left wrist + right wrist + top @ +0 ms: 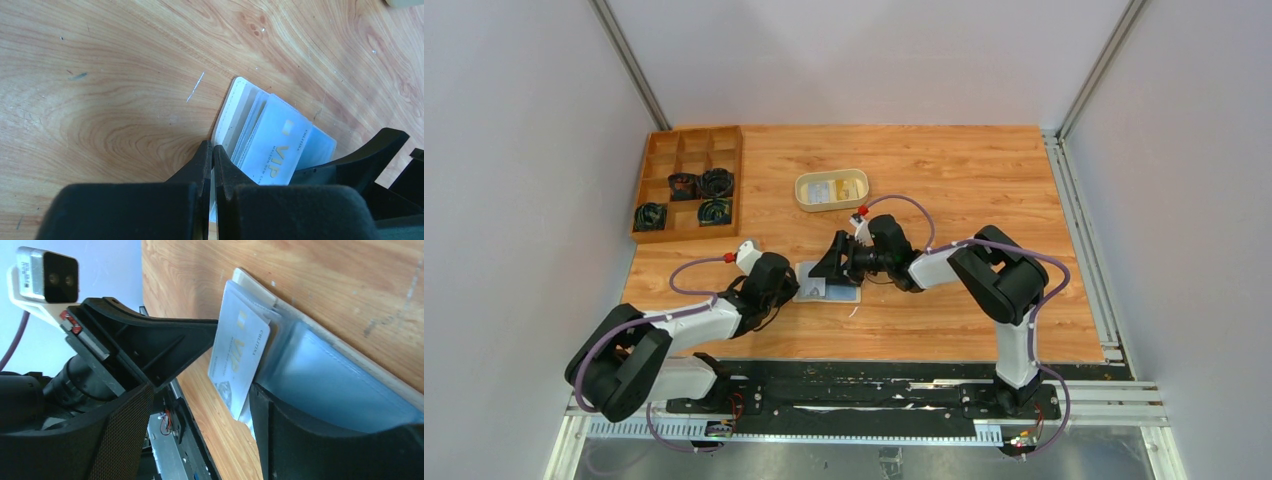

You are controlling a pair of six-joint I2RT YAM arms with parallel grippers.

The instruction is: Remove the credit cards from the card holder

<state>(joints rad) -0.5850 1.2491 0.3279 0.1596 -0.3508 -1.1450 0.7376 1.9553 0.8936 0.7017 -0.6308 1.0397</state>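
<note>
The card holder point(829, 288) lies opened flat on the table, its pale blue-grey pockets point(325, 385) facing up. A whitish credit card with gold "VIP" print point(280, 150) point(239, 357) sticks partway out of a pocket. My left gripper point(212, 146) point(792, 287) is shut, its tips set against the card holder's left edge point(232, 107). My right gripper point(202, 390) point(829, 265) is open over the card holder. The card's free end lies between its fingers, close beside the right finger point(280, 430). Whether that finger touches the card is unclear.
An oval cream tray point(804, 197) behind the card holder holds a whitish and a yellow card. A wooden compartment box point(686, 145) with black coiled items stands at the back left. The table's near edge and black rail point(854, 385) run just in front of both grippers.
</note>
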